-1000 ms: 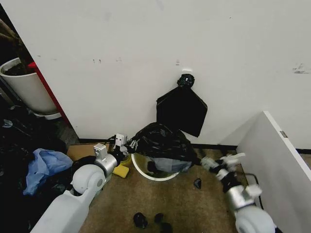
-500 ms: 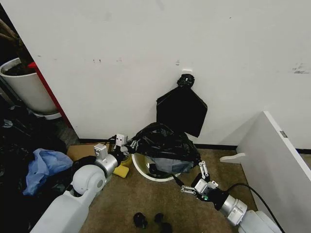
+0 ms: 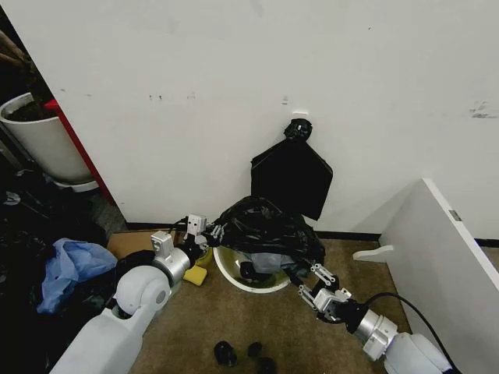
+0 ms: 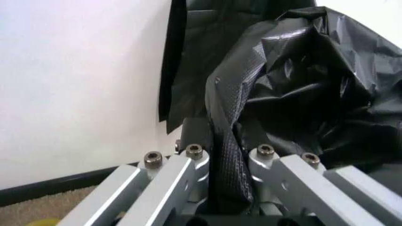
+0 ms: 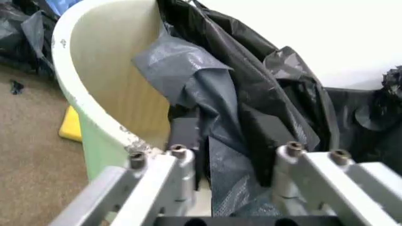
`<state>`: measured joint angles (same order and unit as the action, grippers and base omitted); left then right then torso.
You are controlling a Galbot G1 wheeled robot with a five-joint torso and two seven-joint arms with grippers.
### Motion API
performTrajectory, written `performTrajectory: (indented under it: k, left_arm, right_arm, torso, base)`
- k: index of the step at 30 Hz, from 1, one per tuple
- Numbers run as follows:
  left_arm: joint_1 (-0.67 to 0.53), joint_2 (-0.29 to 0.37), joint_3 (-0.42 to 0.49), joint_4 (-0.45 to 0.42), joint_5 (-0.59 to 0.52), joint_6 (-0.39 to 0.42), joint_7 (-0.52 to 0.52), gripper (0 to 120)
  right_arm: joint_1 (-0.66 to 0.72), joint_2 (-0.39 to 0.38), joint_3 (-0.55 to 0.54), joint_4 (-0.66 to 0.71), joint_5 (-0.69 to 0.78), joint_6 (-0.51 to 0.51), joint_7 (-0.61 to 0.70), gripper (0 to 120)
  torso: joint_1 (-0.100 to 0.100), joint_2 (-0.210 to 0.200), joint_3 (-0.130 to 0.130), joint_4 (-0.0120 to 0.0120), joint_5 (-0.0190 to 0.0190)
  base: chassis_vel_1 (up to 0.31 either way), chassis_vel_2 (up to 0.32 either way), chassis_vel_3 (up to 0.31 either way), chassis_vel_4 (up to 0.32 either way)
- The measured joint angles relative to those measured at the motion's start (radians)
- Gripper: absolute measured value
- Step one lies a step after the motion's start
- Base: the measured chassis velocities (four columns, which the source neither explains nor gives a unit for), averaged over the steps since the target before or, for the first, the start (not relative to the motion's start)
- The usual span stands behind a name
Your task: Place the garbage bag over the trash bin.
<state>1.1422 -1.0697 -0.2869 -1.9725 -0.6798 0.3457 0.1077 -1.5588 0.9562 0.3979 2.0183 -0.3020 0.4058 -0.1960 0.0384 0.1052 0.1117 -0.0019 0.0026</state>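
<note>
Two grippers meet at the trash bin [image 3: 248,279] in the head view: the bin stands on the brown carpet against the white wall, with the garbage bag [image 3: 261,230] bunched over its far rim and hanging partly into its mouth. The left gripper [image 3: 209,234] reaches in from the left and touches the bag's left edge, just above a yellow sponge [image 3: 195,274] lying beside the bin. The right gripper [image 3: 300,274] comes in low from the right at the bag's lower right edge. A flat black bag [image 3: 291,178] hangs on the wall just behind. In the left wrist view, the left gripper [image 4: 226,183] has its fingers [image 4: 196,174] closed tight on a fold of the garbage bag [image 4: 295,89]. In the right wrist view, the right gripper [image 5: 223,150] has its fingers [image 5: 185,134] partly apart with a grey-black fold of the garbage bag [image 5: 213,103] between them, beside the trash bin's [image 5: 100,84] cream inner wall; a firm grip cannot be told.
</note>
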Motion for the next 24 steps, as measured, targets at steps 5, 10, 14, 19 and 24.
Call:
performTrajectory:
  k: [5,10,14,19,24]
  left_arm:
    - [0.007,0.0,-0.005,-0.006,-0.001,0.002,-0.007,5]
    - [0.009,-0.002,-0.008,-0.009,-0.02,0.002,-0.028,5]
    - [0.002,-0.007,-0.008,-0.013,-0.064,0.012,-0.054,5]
    - [0.001,-0.019,-0.008,-0.034,-0.159,0.043,-0.09,5]
    - [0.009,-0.041,-0.007,-0.077,-0.277,0.093,-0.146,5]
  right_arm:
    - [0.005,-0.006,0.0,-0.007,0.006,0.004,-0.007,1]
    - [0.02,-0.012,-0.005,-0.024,0.14,0.072,-0.109,0]
    - [0.033,-0.017,-0.006,-0.054,0.358,0.177,-0.4,0]
    - [0.025,-0.008,-0.005,-0.091,0.434,0.221,-0.589,0]
    - [0.026,0.023,-0.027,-0.151,0.388,0.237,-0.624,0]
  torso:
    - [0.0,0.0,0.0,0.0,0.0]
    - [0.0,0.0,0.0,0.0,0.0]
    - [0.0,0.0,0.0,0.0,0.0001]
    - [0.0,0.0,0.0,-0.0001,-0.0001]
    - [0.0,0.0,0.0,-0.0001,0.0001]
  base:
    - [0.0,0.0,0.0,0.0]
    - [0.0,0.0,0.0,0.0]
    - [0.0,0.0,0.0,0.0]
    - [0.0,0.0,0.0,0.0]
    - [0.0,0.0,0.0,0.0]
